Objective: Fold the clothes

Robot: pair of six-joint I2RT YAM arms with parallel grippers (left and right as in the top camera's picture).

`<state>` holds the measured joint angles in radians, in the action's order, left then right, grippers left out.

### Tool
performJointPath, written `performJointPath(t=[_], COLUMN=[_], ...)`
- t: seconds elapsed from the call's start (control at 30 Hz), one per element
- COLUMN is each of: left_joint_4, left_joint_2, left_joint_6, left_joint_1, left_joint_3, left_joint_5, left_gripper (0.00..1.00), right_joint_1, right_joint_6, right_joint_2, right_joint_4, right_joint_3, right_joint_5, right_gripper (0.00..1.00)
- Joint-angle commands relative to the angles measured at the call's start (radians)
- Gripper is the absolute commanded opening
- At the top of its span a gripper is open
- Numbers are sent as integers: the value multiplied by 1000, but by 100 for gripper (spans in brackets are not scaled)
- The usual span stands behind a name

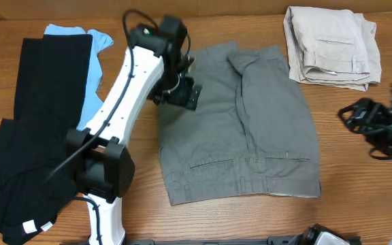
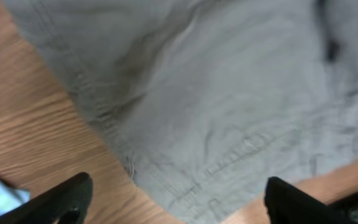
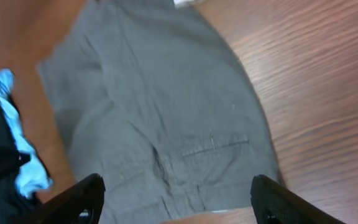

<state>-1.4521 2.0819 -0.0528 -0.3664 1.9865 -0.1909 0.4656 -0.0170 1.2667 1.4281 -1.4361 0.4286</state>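
**Grey shorts spread flat, both claws open**

The mid-grey woven shorts (image 1: 240, 122) lie spread out in the middle of the brown wooden table (image 1: 359, 204). Their waistband is on the near side and the leg hems are on the far side, and two pocket slits show just beyond the waistband.

The left gripper (image 1: 181, 92), on its white arm (image 1: 124, 88), hangs over the far left part of the shorts, at the edge of the left leg. In the left wrist view its black fingers (image 2: 67, 199) stand wide apart, with only grey cloth and bare wood beneath and nothing held.

The right gripper (image 1: 359, 116) sits to the right of the shorts, apart from them. Its jaws are also spread and empty in the right wrist view.

A folded pair of pale beige shorts (image 1: 332, 46) rests at the far right. A black garment (image 1: 33, 129) lies at the left, over a light blue cloth (image 1: 94, 64).
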Motion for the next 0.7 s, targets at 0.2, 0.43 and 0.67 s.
performJointPath(t=[0.2,0.43,0.67], left_joint_4=[306,465,550], left_joint_2=[6,7,8], left_joint_6=[-49,-88,-105], left_joint_1=[0,18,77], left_joint_3=[-401,-536,-583], left_joint_5=[15,60,175], left_gripper=[32,4,4], right_joint_1=[-151,-187,-239], right_joint_6=[-97,-116,-193], right_joint_2=[-6,-5,-5], right_joint_4=[-172,-192,-257], right_joint_3=[210,245,316], right_joint_5=[-63,-80,-92], right_gripper=[77,76,76])
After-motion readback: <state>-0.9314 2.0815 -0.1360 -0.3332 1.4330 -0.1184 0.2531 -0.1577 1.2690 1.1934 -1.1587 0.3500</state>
